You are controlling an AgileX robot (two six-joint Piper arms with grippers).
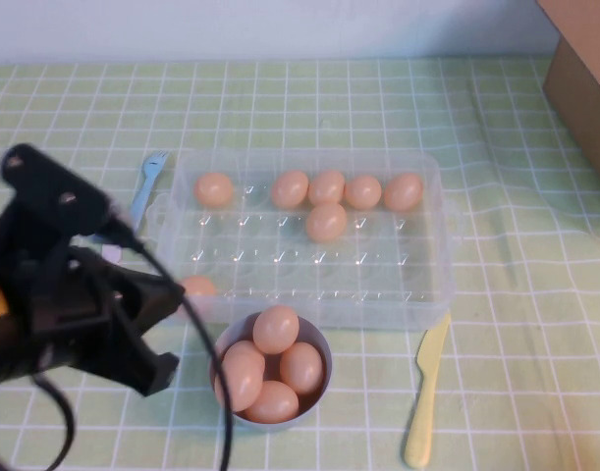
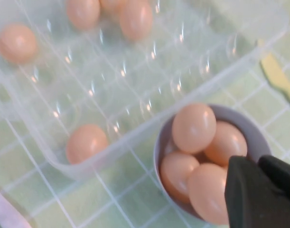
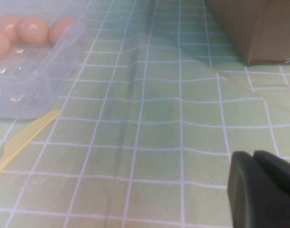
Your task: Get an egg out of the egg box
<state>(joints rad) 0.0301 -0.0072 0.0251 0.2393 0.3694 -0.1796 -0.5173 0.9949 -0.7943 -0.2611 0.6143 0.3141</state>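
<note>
The clear plastic egg box point(image 1: 432, 235) lies in the middle of the table. Several pale orange eggs sit in it: a row along its far side point(image 1: 327, 186), one just in front of that row point(image 1: 326, 223), and one egg point(image 1: 198, 287) alone in the near left corner, also in the left wrist view point(image 2: 86, 142). My left gripper point(image 1: 157, 365) is shut and empty, at the left of the grey bowl point(image 1: 322, 345); its fingertips point(image 2: 244, 190) hang in the air near the box's near left corner. My right gripper point(image 3: 255, 159) is shut and empty, low over the tablecloth to the right of the box, outside the high view.
The grey bowl point(image 2: 160, 137) in front of the box holds several eggs. A yellow plastic knife point(image 1: 424, 392) lies right of the bowl, a blue fork point(image 1: 147, 182) left of the box. A cardboard box point(image 1: 584, 88) stands at the far right.
</note>
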